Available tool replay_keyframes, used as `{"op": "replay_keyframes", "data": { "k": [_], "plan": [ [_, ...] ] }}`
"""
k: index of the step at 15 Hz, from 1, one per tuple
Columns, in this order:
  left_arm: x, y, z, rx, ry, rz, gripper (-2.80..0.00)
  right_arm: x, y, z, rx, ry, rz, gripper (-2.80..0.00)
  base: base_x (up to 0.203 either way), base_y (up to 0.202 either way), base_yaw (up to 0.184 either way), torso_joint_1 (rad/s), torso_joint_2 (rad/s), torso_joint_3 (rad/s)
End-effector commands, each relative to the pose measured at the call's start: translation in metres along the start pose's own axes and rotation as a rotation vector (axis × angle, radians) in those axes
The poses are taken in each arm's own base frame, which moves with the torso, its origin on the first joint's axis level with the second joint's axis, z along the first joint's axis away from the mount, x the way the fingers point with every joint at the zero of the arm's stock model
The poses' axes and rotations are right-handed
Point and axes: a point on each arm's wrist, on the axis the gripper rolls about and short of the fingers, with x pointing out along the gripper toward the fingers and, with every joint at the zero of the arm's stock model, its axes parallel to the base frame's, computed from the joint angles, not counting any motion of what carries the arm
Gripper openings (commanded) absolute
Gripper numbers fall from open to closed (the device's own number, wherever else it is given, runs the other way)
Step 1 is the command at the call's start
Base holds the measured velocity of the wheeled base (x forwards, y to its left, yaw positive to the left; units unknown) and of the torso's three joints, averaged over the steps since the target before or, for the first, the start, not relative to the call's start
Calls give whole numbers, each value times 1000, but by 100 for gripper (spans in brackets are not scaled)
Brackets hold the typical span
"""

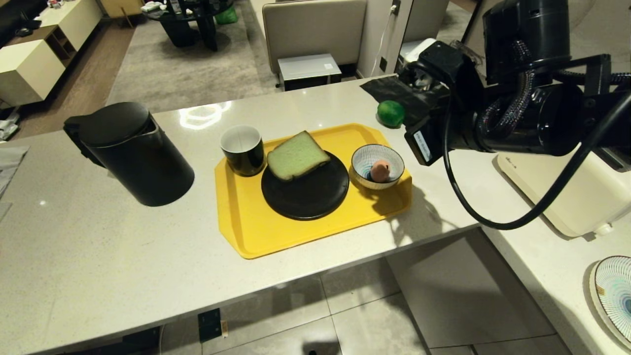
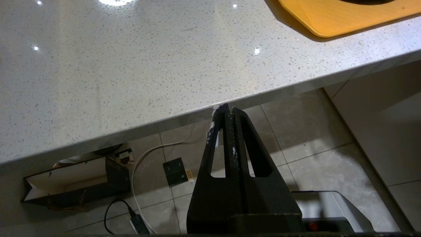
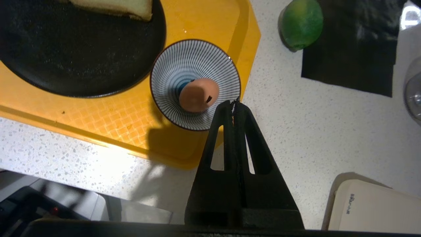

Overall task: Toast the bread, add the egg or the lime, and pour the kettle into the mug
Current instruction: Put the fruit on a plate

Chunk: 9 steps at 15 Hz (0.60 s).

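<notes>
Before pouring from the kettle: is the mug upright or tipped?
Upright. In the head view the mug stands on the yellow tray with its round rim facing up and its white inside showing.

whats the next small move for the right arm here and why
Probably draw the right gripper back, away from the tray and the bread. Its jaws are shut and empty above the striped bowl, while the slice is already on the black plate and the egg in the bowl, so toasting seems done.
</notes>
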Motion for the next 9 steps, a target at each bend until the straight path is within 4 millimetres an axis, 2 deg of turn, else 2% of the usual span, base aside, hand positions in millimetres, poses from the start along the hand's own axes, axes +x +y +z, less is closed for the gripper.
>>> {"op": "replay_keyframes", "data": {
  "k": [1,9],
  "plan": [
    [0,0,0,0,-1,1,-280,-7,-5,8,6,-26,-26,-280,0,0,0,0,0,0],
    [0,0,0,0,-1,1,-280,-13,-9,11,14,-37,-45,-280,0,0,0,0,0,0]
  ]
}}
